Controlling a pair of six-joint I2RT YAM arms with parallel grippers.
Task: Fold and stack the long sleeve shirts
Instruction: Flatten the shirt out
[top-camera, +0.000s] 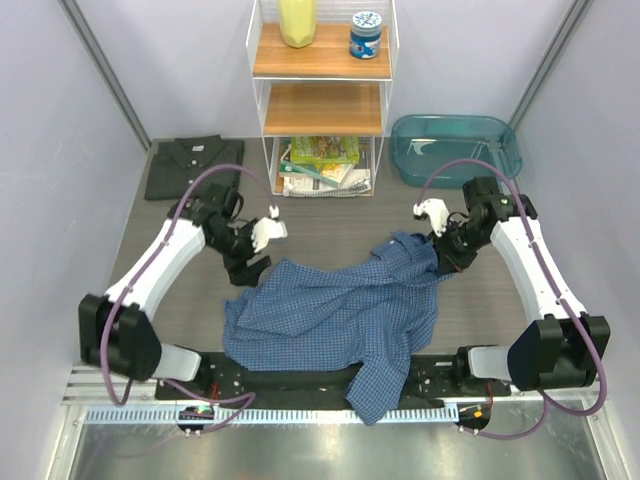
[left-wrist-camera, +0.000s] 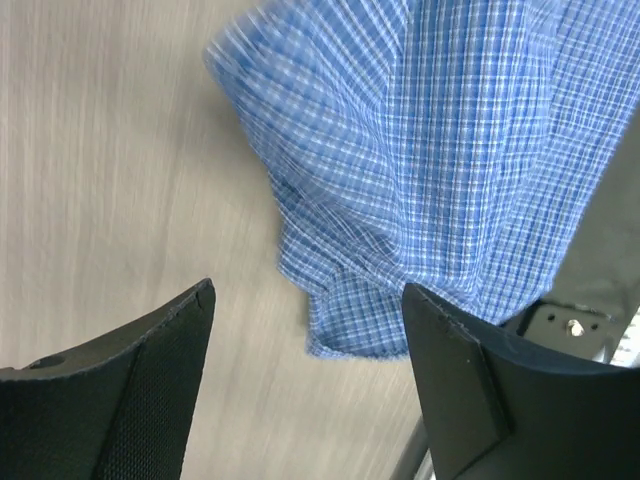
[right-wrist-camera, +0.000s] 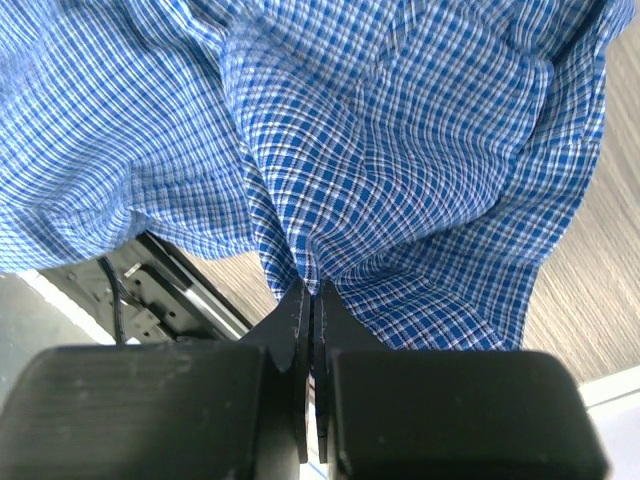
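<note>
At desk (top-camera: 330, 215) centre lies the crumpled blue shirt (top-camera: 335, 310), its 2 o'clock corner clamped in the right hand (right-wrist-camera: 312, 300). The left hand (left-wrist-camera: 308, 292) stands apart by its 10 o'clock edge. The grey shirt (top-camera: 193, 165) lies folded at 11 o'clock.

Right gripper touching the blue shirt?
Touching. The right wrist view shows the right gripper shut on a fold of the blue shirt.

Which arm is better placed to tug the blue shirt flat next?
Right, probably: the right gripper is shut on a fold of the blue shirt at its far right corner. The left gripper hangs open over bare table beside the cloth, holding nothing.
</note>
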